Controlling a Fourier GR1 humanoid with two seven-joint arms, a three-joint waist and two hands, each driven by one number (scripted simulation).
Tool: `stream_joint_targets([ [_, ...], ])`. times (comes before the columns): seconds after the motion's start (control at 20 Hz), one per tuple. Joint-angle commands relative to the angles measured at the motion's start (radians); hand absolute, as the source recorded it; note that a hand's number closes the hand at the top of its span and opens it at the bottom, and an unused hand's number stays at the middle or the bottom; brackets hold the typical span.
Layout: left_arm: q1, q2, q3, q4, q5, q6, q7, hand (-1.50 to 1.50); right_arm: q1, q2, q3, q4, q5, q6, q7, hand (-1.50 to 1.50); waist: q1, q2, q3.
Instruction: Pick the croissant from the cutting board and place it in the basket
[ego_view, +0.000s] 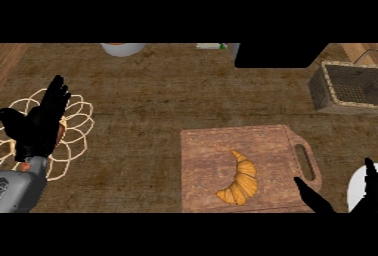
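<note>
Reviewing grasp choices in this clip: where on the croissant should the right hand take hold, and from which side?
Probably across the thick middle of the croissant, which lies flat on the cutting board, curving from a narrow upper tip to a broader lower end. The open right hand shows at the board's lower right, so coming from above and the right, fingers spanning the width, seems shortest. The tapered tips offer less to hold.

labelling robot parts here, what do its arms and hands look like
The left hand is black, with long slim fingers and a thumb, joined by a small orange-red wrist piece to a rounded grey forearm. Of the right hand, only black, pointed finger shapes show at the lower right. No cables or markings are visible.
</note>
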Motion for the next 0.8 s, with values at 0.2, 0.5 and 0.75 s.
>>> stream_joint_targets([
  [0.2, -0.012, -0.003, -0.006, -0.012, -0.008, 0.003, 0.008, 0.0, 0.172, -0.02, 0.171, -0.13, 0.119, 0.386, 0.353, -1.5, 0.015, 0.005, -0.002],
  [0.5, 0.007, -0.024, -0.035, -0.05, -0.033, 0.03, 0.037, 0.0, 0.178, -0.016, 0.278, -0.487, 0.261, 0.662, 0.718, -1.5, 0.015, -0.008, 0.007],
  [0.75, 0.002, -0.039, -0.008, -0.006, -0.022, 0.012, 0.014, 0.0, 0.008, 0.112, 0.398, -0.637, 0.452, 0.843, 0.967, -1.5, 0.016, -0.003, 0.009],
])
